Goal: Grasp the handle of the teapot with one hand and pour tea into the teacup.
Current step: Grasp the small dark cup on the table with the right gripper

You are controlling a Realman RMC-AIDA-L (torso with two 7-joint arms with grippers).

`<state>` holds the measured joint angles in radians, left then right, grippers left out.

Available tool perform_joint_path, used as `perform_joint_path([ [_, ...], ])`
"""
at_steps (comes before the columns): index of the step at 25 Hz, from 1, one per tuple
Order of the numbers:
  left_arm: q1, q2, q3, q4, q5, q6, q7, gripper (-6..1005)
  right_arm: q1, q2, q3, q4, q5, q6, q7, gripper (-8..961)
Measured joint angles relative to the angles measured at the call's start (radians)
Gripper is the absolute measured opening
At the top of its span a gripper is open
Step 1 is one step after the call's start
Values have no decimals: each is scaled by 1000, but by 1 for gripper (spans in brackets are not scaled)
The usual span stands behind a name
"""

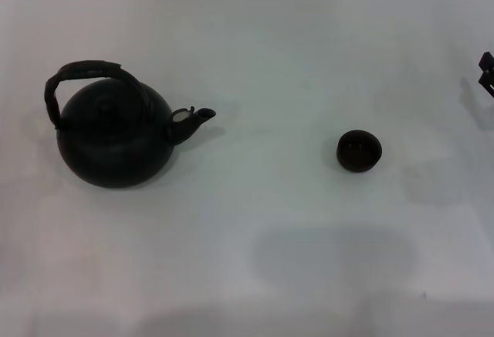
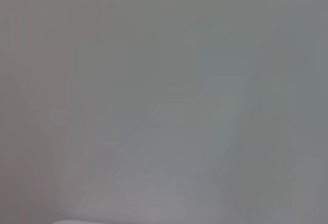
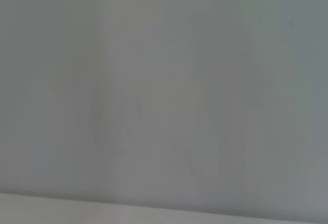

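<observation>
Only a small dark part of the right gripper [image 1: 486, 73] is showing at the right edge of the head view, hanging above the white table [image 1: 255, 275] and well apart from both task things; I cannot tell how it is set, and nothing is seen in its hold. Of the left gripper nothing is appearing in any view, and the 2 wrist views are giving only a plain pale grey-white surface. On the left part of the table the large round matte black teapot [image 1: 116, 140] is standing upright, with its small lid on top and its short stubby spout [image 1: 197, 119] pointing toward the robot's right. Over the pot the arched black handle [image 1: 81, 75] is leaning a little to the robot's left, and its thicker, rough, wrapped-looking middle part is lying at the top of the arch, with nothing touching it. To the right of the teapot, well apart from it, the tiny round dark brown-black teacup [image 1: 359, 151] is sitting upright with its mouth open upward, roughly in line with the spout.
</observation>
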<state>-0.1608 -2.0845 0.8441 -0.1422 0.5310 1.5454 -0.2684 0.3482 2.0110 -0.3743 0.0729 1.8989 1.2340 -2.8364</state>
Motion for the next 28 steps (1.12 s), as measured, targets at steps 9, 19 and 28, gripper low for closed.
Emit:
perform_joint_path([
  [9,1,0,1,-2,2,1,0,740,0,0,0,-3,-2,1,-1,844],
  [19,1,1,0,2,0,2,0,739,-18,-6,-125,-229,-309,123,219,842],
  [28,1,1,0,-1,-1,3,0,739,-48,-9,-298,-673,-510,243,668,843],
])
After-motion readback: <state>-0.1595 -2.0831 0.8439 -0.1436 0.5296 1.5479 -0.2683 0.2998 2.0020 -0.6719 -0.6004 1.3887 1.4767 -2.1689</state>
